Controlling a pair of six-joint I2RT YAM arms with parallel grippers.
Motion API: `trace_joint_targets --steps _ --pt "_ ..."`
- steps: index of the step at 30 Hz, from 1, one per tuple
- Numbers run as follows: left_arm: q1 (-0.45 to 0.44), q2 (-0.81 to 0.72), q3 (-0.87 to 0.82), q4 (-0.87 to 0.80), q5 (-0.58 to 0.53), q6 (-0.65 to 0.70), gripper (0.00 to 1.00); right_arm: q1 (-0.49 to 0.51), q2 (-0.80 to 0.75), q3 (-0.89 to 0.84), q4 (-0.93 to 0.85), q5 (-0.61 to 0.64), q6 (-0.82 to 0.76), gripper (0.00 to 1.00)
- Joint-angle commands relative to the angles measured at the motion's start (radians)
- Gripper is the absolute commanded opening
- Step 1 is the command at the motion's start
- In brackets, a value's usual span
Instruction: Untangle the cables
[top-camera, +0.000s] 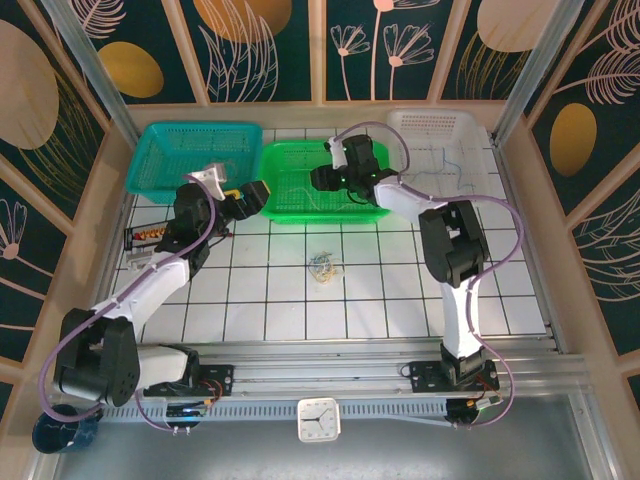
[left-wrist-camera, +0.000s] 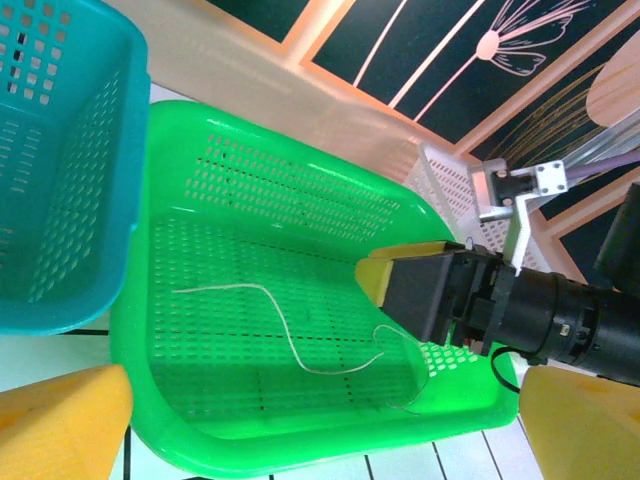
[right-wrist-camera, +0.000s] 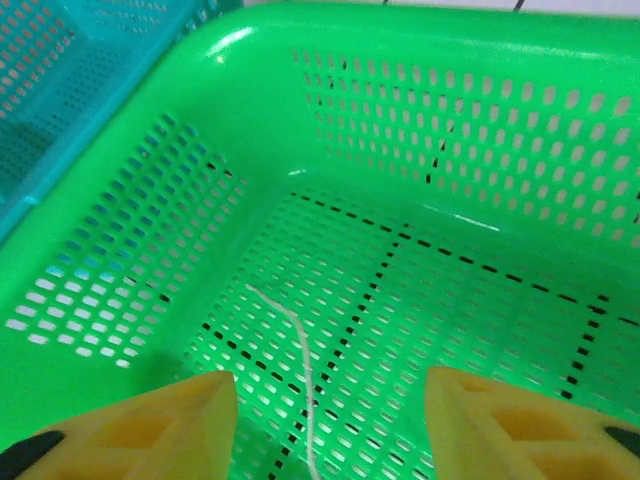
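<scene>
My right pincer (right-wrist-camera: 330, 388) stands apart, empty, above the pale cable (right-wrist-camera: 305, 360) in the green basket (right-wrist-camera: 480, 130). I'd lift straight up to avoid snags. My left pincer (left-wrist-camera: 320, 420) is wide open and empty.

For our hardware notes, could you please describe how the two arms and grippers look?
The left arm and right arm have white links, black joint housings and thick purple cables looping alongside. The left gripper and right gripper each have a black body and blocky yellow fingers.
</scene>
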Motion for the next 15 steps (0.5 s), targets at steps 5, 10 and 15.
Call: trace_joint_targets --steps 5,10,15 --pt "-0.001 -0.053 -0.029 0.004 0.027 0.008 0.99 0.000 -0.227 -0.082 -0.002 0.016 0.023 0.54" --pt "-0.002 -0.072 -0.055 0.005 0.041 -0.004 0.99 0.034 -0.339 -0.183 -0.002 0.009 0.061 0.54" --pt "-0.001 -0.088 -0.090 0.020 0.079 -0.033 0.99 0.089 -0.461 -0.354 0.029 0.014 0.118 0.54"
